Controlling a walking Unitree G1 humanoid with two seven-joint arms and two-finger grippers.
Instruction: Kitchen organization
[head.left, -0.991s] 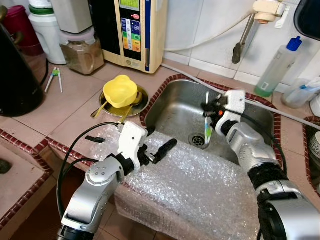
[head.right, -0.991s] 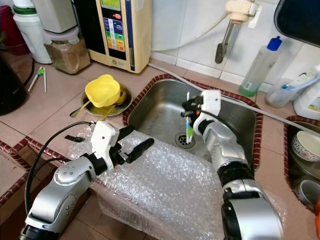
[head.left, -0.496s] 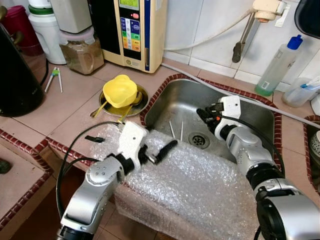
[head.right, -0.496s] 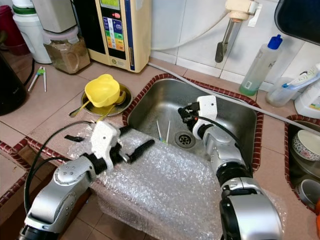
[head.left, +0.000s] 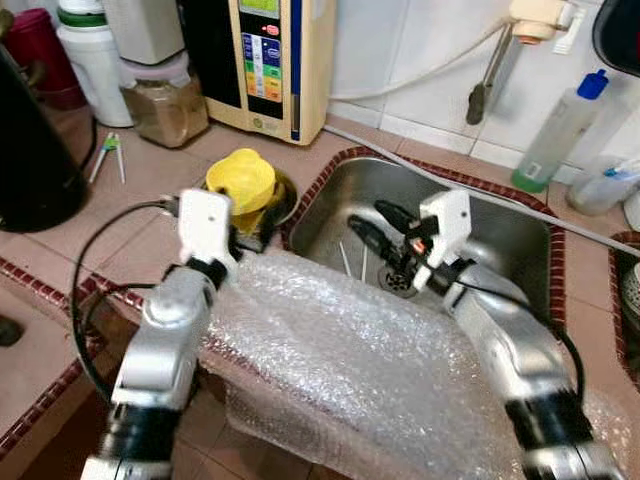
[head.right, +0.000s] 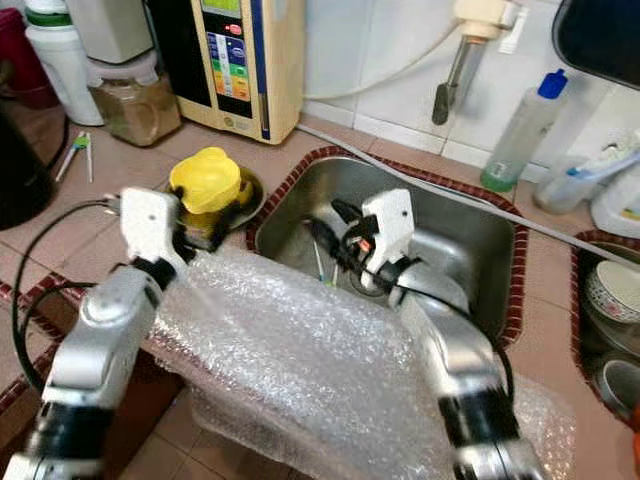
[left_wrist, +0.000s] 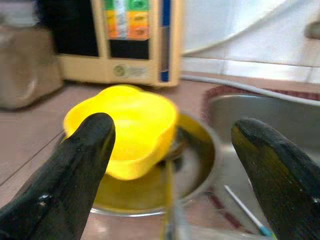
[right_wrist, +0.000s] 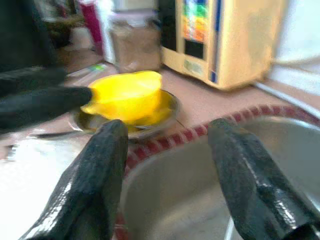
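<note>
Both hands wide open & empty: left hand (left_wrist: 170, 175) aims at the yellow bowl (head.left: 240, 182) on its plate at 11 o'clock from the sink (head.left: 520, 235), right hand (head.left: 385, 228) over the sink; the left could bump & tip it.

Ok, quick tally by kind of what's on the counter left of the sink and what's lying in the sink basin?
Yellow plastic flower-shaped bowl: 1
Round metal plate under the bowl: 1
Thin white chopstick-like sticks lying in the steel sink: 2
Clear jar of brown granules: 1
Total of these: 5, with more on the counter besides
</note>
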